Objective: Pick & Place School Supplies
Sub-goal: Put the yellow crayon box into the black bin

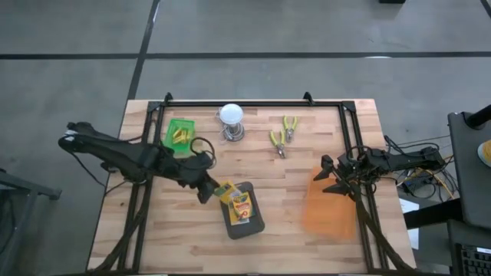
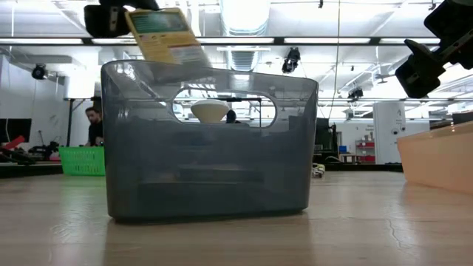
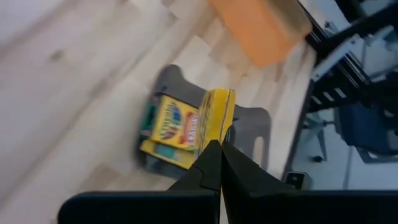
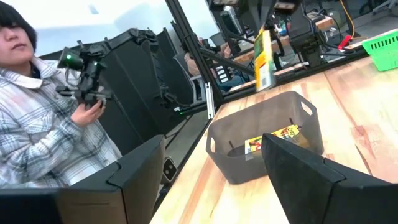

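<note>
Left hand (image 1: 209,192) is pinched shut on a crayon box (image 1: 225,191), gripping one short end so the flat box hangs out beyond the fingertips, just above the near rim of the grey bin (image 1: 257,222). In the low view the held crayon box (image 2: 164,33) sits tilted above the bin's top edge, not yet inside. At least one crayon box in the bin (image 1: 241,208) already lies flat on the bin floor; the left wrist view suggests another beneath it, though I cannot be sure. Judged: thin card box, light, fairly stiff across its faces but crushable if squeezed hard on the broad sides; printed card looks smooth, so an end grip may let it swing or slip. An edge-to-edge pinch nearer the middle would hold steadier. A short drop into the bin should do no harm. Right hand (image 1: 331,175) waits wide apart and empty over the far end of the orange bin (image 1: 330,207). A green basket (image 1: 180,133) with small yellow pieces stands at the far left; white bulb (image 1: 231,115) and pliers (image 1: 282,136) lie untouched.
</note>
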